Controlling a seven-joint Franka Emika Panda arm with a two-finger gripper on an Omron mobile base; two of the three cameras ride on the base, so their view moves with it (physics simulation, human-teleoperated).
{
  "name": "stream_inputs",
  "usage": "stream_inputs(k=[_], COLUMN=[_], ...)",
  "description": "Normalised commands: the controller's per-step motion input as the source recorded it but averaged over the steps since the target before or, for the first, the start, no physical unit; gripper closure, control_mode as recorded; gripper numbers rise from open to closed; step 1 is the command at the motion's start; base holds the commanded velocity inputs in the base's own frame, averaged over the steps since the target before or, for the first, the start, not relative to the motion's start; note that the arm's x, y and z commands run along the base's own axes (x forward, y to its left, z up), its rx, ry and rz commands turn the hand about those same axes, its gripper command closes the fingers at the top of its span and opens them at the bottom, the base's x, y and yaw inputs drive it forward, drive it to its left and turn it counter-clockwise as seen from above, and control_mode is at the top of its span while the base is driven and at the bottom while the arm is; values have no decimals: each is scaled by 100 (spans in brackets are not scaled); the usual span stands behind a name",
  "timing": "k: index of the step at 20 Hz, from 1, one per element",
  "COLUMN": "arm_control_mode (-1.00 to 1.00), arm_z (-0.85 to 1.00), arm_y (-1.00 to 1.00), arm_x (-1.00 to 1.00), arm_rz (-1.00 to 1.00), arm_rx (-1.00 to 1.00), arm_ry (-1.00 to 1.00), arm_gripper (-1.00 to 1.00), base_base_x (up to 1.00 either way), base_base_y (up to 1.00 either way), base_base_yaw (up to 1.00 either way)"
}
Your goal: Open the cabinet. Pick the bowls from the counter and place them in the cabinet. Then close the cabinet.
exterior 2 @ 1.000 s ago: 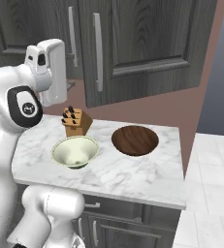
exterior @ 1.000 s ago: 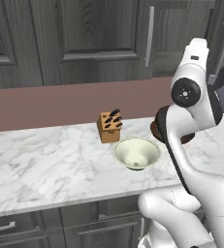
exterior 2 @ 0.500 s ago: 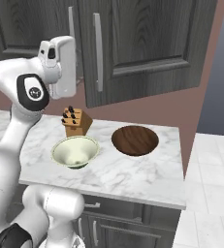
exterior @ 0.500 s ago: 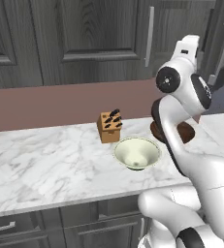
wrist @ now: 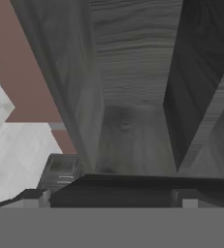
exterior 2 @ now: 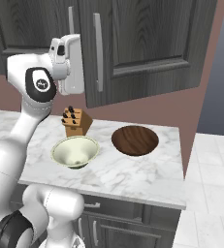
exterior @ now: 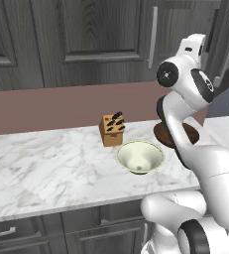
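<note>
My arm has swung in toward the cabinet (exterior 2: 147, 43) at the upper centre; its door seems ajar. My gripper (wrist: 108, 194) stands wide, empty. The cream bowl (exterior 2: 75, 151) and brown bowl (exterior 2: 135, 140) sit mid-frame on the table (exterior 2: 133, 180), so opening comes first.

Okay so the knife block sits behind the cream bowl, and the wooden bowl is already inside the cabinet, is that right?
Not quite. The wooden bowl is on the counter, beside the cream bowl, as the right base view shows. The knife block does sit behind the cream bowl.
</note>
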Motion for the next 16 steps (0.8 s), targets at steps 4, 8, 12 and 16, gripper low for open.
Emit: stream_inputs(k=[4,8,12,16], arm_control_mode=[-100,-100,-100,-100], arm_z=[0,0,0,0], arm_y=[-40,-57,-76,-81], arm_x=[-5,-63,-100,-98], arm_rz=[-6,-12,-16,-17], arm_rx=[0,0,0,0], arm_ry=[0,0,-9,-7], arm_gripper=[-100,-100,-100,-100], base_base_x=[0,0,0,0], base_base_y=[0,0,0,0], base_base_yaw=[0,0,0,0])
